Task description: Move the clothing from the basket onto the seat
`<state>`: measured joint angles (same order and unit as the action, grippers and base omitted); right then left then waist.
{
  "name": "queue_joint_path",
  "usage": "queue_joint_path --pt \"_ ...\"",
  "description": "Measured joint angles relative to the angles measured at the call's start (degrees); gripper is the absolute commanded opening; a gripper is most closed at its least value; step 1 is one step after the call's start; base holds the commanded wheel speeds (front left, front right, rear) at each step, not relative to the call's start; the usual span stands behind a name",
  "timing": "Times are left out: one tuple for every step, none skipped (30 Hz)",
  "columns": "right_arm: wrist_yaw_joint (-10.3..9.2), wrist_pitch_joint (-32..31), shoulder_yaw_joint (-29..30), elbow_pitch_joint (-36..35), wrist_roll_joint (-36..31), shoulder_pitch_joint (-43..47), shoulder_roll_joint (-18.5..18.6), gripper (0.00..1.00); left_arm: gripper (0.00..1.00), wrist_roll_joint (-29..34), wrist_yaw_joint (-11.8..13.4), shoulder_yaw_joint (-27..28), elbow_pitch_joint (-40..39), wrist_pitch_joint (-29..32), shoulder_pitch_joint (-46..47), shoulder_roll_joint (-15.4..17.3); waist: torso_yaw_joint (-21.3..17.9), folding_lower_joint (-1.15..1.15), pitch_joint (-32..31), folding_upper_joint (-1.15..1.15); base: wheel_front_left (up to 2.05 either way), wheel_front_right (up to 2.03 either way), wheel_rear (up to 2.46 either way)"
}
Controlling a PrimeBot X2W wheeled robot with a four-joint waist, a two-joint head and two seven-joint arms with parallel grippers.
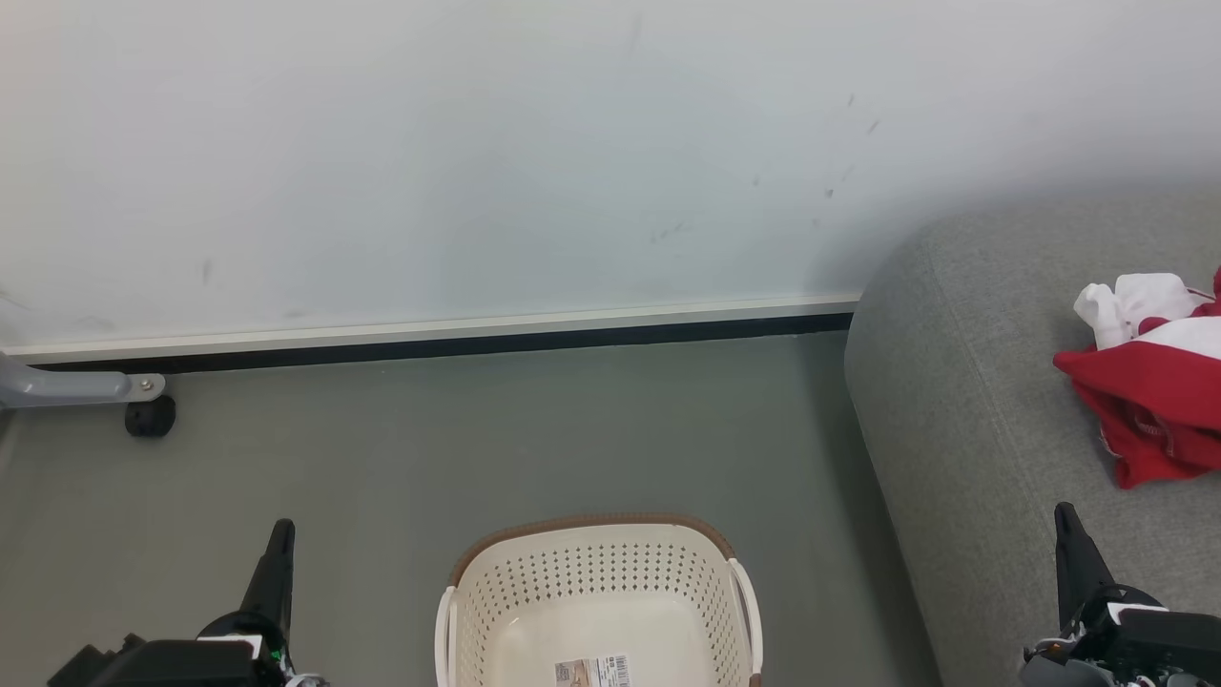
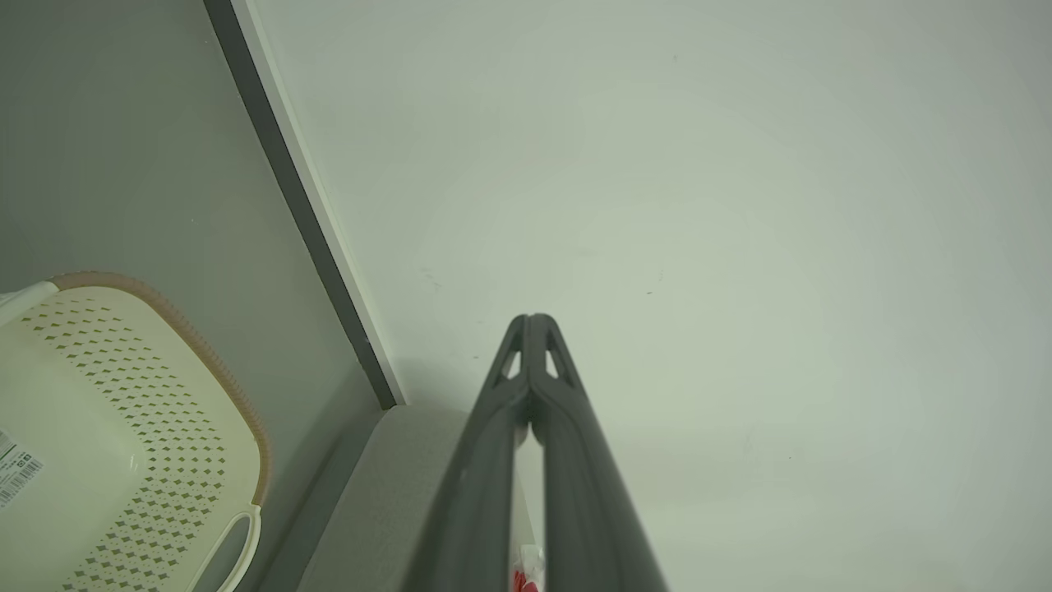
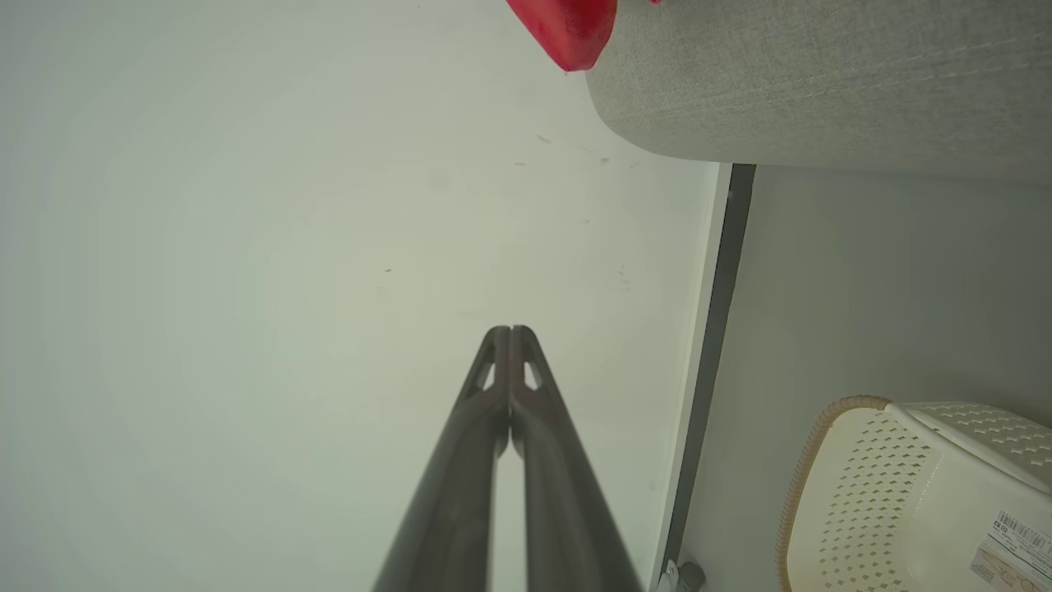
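- The left gripper (image 2: pixel 532 322) has its 2 long dark fingers pressed together tip to tip and points at the pale, lightly scuffed wall (image 2: pixel 740 205).
- The right gripper (image 3: pixel 509 332) is closed the same way, fingertip against fingertip. In the head view it sits at the lower right, over the front part of the seat.
- Between the 2 grippers in the head view, a cream plastic laundry basket with rows of small holes and a brown rim (image 1: pixel 591 524) stands on the grey floor (image 1: pixel 429 458). A barcode sticker (image 1: pixel 593 671) lies on its bare bottom.
- A large grey woven-fabric seat with a rounded corner (image 1: pixel 954 401) stands to the basket's right, with a strip of floor between them.
- Red clothing with white stripes (image 1: pixel 1154 401) lies crumpled on the seat at the right edge of the head view. A small white cloth piece (image 1: pixel 1135 301) is bunched against its far side.
- A white skirting strip (image 1: pixel 429 331) runs along the foot of the wall, and a grey metal leg on a black caster (image 1: pixel 150 417) stands at the far left.
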<state>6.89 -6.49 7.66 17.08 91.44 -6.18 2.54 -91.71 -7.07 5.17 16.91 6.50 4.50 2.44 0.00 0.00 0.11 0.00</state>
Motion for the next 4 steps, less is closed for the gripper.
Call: queue_joint_path --pt "0.0 0.0 0.0 0.0 0.0 0.0 0.0 0.0 0.0 0.0 0.0 0.0 0.0 0.0 0.0 0.0 0.0 0.0 0.0 0.0 0.0 0.0 0.0" --pt "0.0 0.0 0.0 0.0 0.0 0.0 0.0 0.0 0.0 0.0 0.0 0.0 0.0 0.0 0.0 0.0 0.0 0.0 0.0 0.0 0.0 0.0 0.0" --pt "0.0 0.0 0.0 0.0 0.0 0.0 0.0 0.0 0.0 0.0 0.0 0.0 0.0 0.0 0.0 0.0 0.0 0.0 0.0 0.0 0.0 0.0 0.0" --pt "0.0 0.0 0.0 0.0 0.0 0.0 0.0 0.0 0.0 0.0 0.0 0.0 0.0 0.0 0.0 0.0 0.0 0.0 0.0 0.0 0.0 0.0 0.0"
